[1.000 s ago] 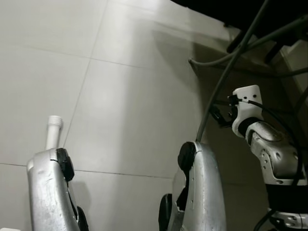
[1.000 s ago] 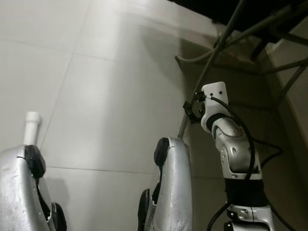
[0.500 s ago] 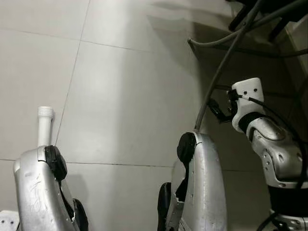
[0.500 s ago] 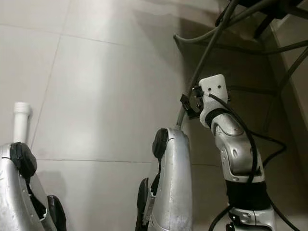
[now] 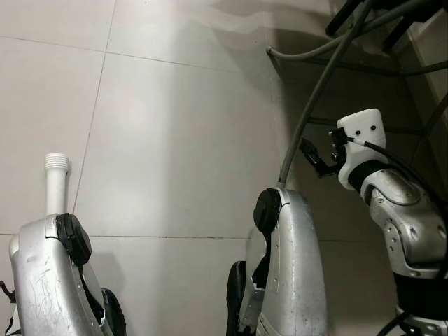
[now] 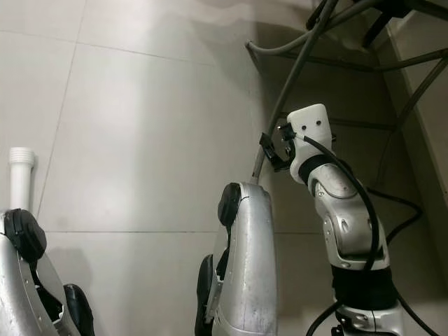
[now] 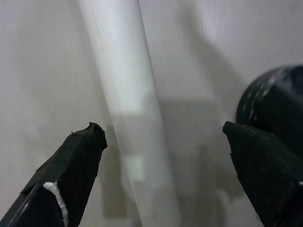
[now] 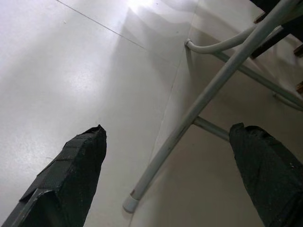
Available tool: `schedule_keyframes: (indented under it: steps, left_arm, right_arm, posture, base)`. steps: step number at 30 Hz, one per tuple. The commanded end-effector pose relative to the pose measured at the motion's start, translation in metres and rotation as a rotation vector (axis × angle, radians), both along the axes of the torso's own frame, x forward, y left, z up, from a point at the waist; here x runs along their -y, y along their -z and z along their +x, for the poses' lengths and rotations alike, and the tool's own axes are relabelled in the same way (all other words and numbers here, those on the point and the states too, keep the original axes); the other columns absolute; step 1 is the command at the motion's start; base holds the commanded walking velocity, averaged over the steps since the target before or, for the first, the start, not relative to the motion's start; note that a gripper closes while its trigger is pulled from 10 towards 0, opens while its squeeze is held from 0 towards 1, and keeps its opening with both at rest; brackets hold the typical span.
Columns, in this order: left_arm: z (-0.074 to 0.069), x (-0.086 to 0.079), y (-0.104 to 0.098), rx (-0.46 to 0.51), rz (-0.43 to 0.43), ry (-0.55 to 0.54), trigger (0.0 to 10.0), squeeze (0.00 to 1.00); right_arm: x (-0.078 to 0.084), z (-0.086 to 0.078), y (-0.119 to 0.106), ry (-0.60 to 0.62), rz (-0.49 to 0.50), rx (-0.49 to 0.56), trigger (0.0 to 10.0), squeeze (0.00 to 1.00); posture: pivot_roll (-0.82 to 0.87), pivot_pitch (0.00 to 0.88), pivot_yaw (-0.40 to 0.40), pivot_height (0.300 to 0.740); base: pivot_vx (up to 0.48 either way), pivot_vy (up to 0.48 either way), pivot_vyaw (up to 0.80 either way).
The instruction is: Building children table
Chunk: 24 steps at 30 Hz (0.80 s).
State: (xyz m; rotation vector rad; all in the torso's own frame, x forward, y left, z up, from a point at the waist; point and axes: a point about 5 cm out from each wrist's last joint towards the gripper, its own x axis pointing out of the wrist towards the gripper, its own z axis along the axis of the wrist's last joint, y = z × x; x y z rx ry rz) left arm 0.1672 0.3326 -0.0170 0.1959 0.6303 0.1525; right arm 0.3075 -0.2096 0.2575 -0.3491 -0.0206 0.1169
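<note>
1. Table leg: white tube with threaded end, beside left arm, lying between spread fingers of left gripper; not pinched.
2. Likely light, stiff, slick; grasp mid-shaft.
3. Right gripper spread, empty.

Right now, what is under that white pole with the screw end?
Pale floor tiles lie under the white pole. Its threaded end points away from the robot. Its near end is covered by the silver left leg, so what holds it there cannot be seen.
</note>
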Motion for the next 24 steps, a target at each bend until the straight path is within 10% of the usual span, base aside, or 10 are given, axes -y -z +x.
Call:
schedule_keyframes:
  steps: [1,24]
  left_arm:
    - [-0.020,0.000,0.014,-0.092,-0.001,-0.008,10.0,0.00]
    - [-0.018,0.011,0.032,-0.197,-0.007,-0.071,10.0,0.00]
  right_arm:
    - [0.006,-0.005,0.006,0.015,-0.009,-0.033,10.0,0.00]
    - [0.005,-0.010,0.002,-0.002,-0.020,-0.053,10.0,0.00]
  posture:
    - [-0.42,0.510,-0.260,0.300]
    - [-0.48,0.530,-0.287,0.300]
  base:
    - [0.000,0.000,0.00]
    - [0.000,0.000,0.00]
